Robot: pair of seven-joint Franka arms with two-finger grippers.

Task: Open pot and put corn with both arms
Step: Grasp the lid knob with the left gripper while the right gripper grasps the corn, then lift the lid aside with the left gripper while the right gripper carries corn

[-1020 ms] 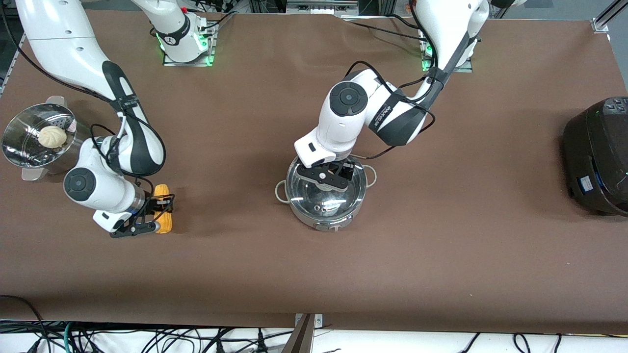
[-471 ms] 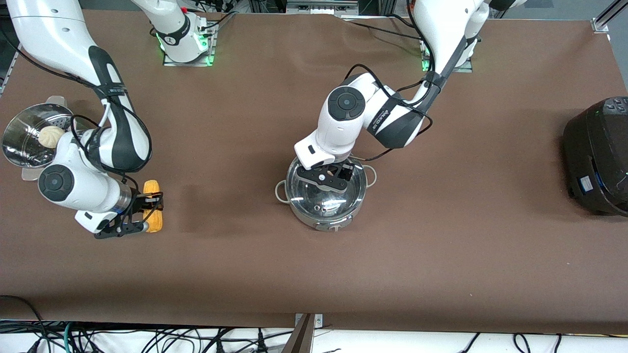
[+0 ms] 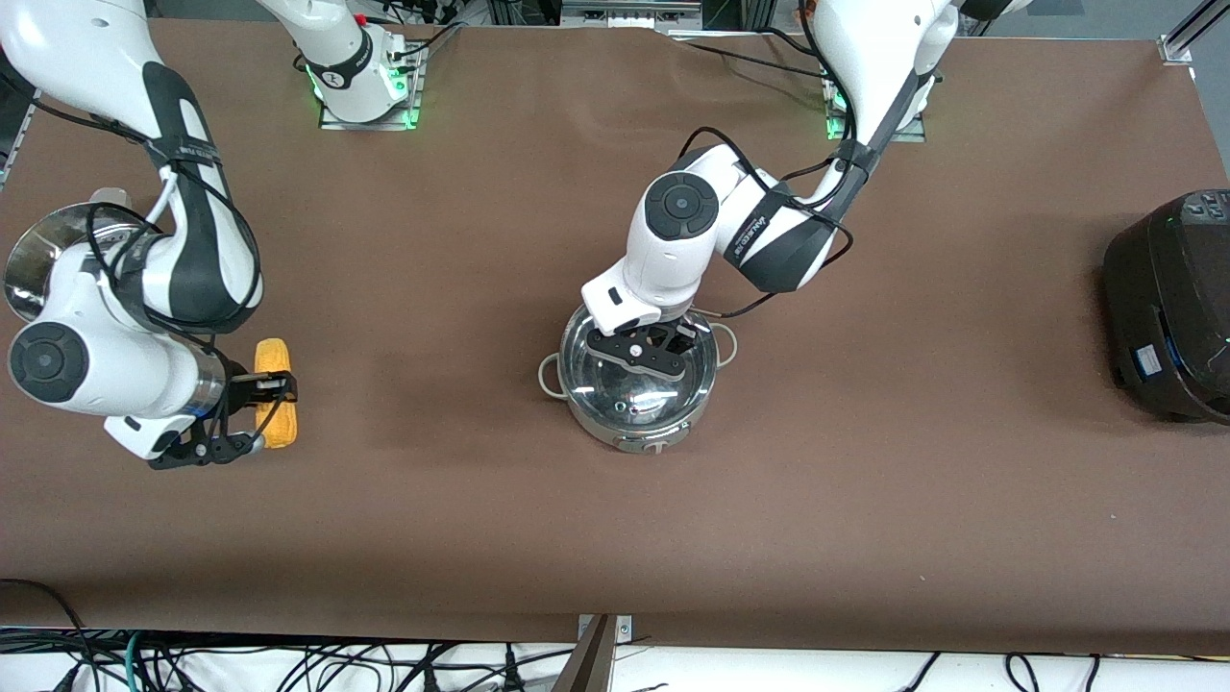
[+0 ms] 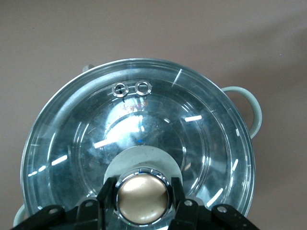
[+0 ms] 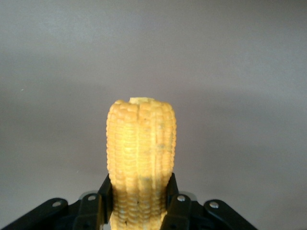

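The steel pot (image 3: 636, 434) stands mid-table with its glass lid (image 3: 625, 389) on. My left gripper (image 3: 646, 348) is over the lid, shut on the lid's round knob (image 4: 142, 200); the fingers (image 4: 108, 194) press both of its sides, with the left gripper (image 4: 142, 201) centred on it. Two pale loop handles show beside the lid (image 4: 144, 120). My right gripper (image 3: 270, 415) is shut on the yellow corn (image 3: 273, 360) and holds it above the table toward the right arm's end. In the right wrist view the corn (image 5: 141, 148) sticks out of the right gripper (image 5: 139, 199).
The perforated steel steamer basket (image 3: 34, 252) stands at the right arm's end, mostly hidden by the right arm; its bun is hidden. A large black cooker (image 3: 1172, 308) stands at the left arm's end. Brown table between corn and pot is bare.
My right gripper has carried the corn away from the pot, toward the right arm's end, and the right arm now covers the bun. My left gripper's fingers have closed in on the lid knob.
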